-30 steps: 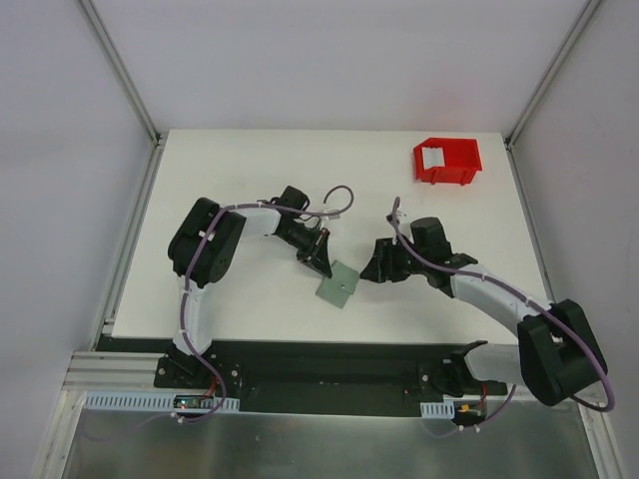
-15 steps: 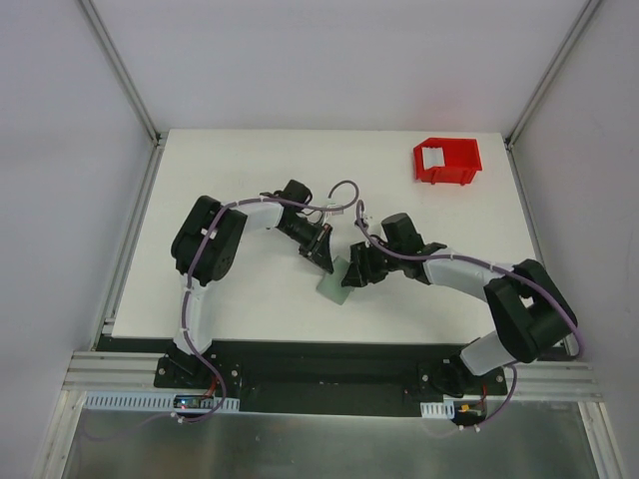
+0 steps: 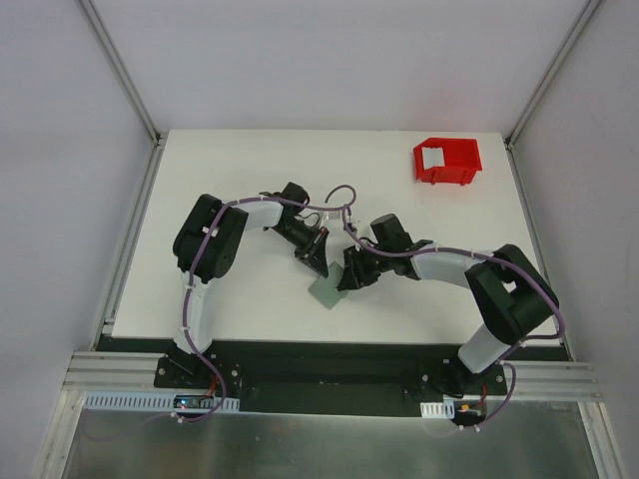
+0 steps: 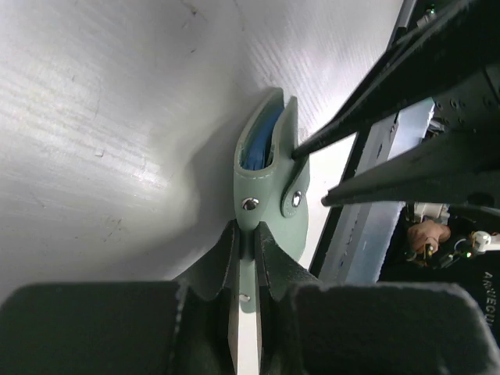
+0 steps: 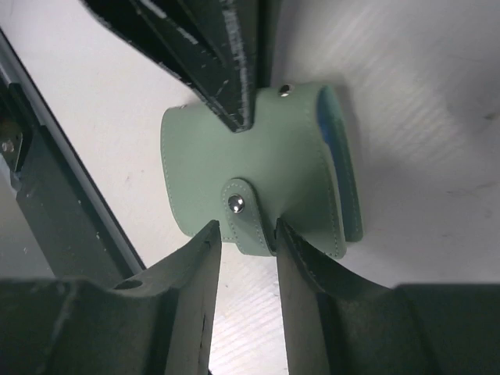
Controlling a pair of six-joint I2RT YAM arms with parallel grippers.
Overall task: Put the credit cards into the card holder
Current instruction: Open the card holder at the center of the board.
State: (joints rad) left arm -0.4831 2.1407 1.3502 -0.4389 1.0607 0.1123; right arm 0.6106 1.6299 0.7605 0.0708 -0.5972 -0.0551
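Bright, even overhead light leaves only soft shadows on the white surface (image 3: 250, 170), while the wrist views show glare streaks, a dark shadow beside the wallet (image 4: 266, 183), and blurred near foregrounds.

Both the left arm (image 3: 212, 239) and right arm (image 3: 454, 267) have black joints, white links, purple cables (image 3: 184, 317); fingers (image 5: 183, 289) are matte black.
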